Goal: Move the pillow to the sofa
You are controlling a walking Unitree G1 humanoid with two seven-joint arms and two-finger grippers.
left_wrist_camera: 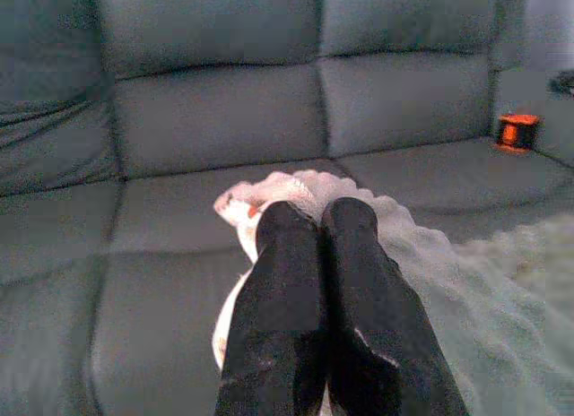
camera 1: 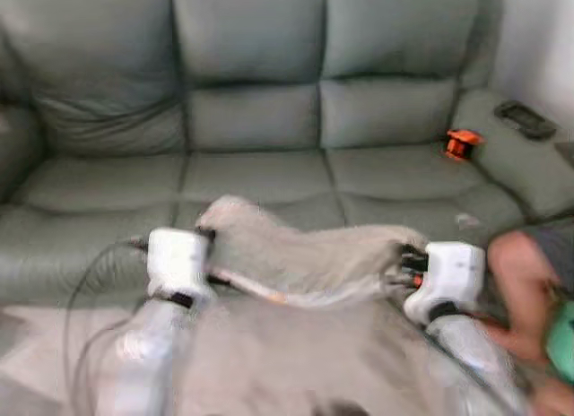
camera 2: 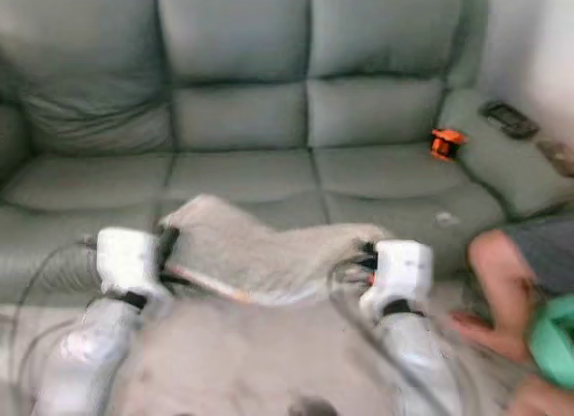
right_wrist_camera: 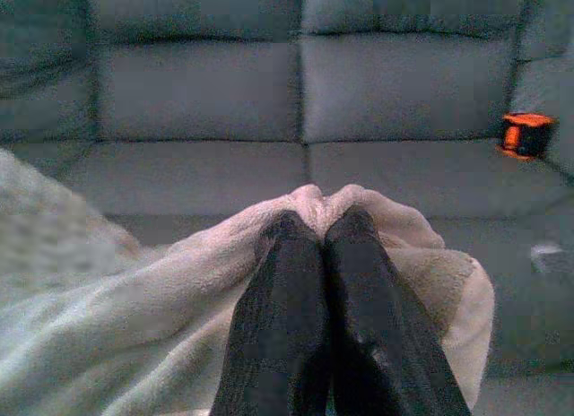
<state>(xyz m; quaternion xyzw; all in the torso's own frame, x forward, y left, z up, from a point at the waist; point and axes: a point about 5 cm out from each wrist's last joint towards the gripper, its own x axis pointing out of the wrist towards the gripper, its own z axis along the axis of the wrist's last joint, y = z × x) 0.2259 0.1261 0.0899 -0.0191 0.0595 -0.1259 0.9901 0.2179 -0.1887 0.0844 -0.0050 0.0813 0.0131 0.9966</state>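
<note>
Currently the left gripper (left_wrist_camera: 309, 221) and right gripper (right_wrist_camera: 318, 229) are each clamped on opposite corners of the beige fleecy pillow (camera 1: 305, 255), keeping it spread, suspended just before the grey-green leather sofa (camera 1: 260, 111).

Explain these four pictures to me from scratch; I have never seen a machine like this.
This is a walking humanoid robot with two silver arms. Two pictures come from cameras in its head, looking down; the other two look along each wrist's black fingers. The left gripper and right gripper are each pinched shut on one end of a soft beige pillow, held before a grey-green sofa. An orange object sits on the sofa's seat, a dark device on its armrest. A person's leg shows beside the right arm.
</note>
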